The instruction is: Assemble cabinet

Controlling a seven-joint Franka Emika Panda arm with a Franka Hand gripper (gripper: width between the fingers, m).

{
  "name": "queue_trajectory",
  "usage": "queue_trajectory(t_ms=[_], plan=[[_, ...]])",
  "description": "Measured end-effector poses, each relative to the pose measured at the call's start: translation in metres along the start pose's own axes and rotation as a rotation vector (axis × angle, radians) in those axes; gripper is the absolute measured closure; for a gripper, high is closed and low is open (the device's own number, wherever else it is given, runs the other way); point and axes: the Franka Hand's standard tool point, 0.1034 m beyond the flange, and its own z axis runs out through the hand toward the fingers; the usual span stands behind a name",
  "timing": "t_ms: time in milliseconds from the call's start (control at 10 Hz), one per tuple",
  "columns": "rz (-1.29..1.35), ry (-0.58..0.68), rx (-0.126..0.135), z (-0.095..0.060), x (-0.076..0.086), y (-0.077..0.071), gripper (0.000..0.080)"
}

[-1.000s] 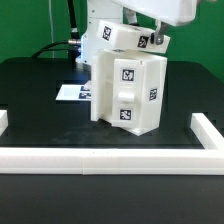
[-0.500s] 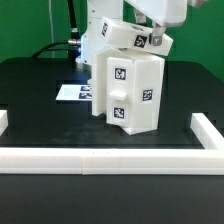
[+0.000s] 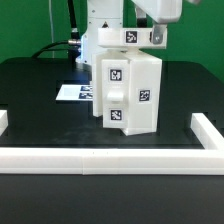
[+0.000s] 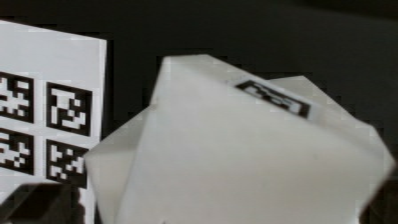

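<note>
- Centrally on the black table (image 3: 40,115) stands the cabinet (image 3: 128,95), upright, with square tags on the two faces that can be seen.
- It is judged to be a stiff, hollow plastic shell. It is likely light for its bulk and not fragile, but its smooth walls may let it slip in a grip or tip if it is pushed high up.
- The whole body looks too broad for the jaws, so a hold is better taken across a thin wall or an edge. The hollow side is not shown, so no such wall can be picked out.
- A smaller white tagged top piece (image 3: 122,38) is laid across the cabinet's top, roughly level and touching it.
- The gripper (image 3: 154,38) is placed at the exterior view's right end of that piece, with a light grey finger seen against it. The jaws are not clenched on it but released.
- The marker board (image 3: 70,93) is seen flat on the table, beyond the cabinet toward the exterior view's left.
- The border rail (image 3: 110,160) is run along the near edge, well apart from the cabinet.
</note>
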Motion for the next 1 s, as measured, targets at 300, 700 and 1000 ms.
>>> queue_trajectory(t_ms=[300,700,1000], plan=[[0.0,-0.011,0.047,-0.025,-0.002,0.002,0.0002],[-0.169,0.039,0.026,-0.02,0.003,0.001,0.0002],[-0.478,0.111,-0.011,-0.019,0.0,0.001,0.0002]])
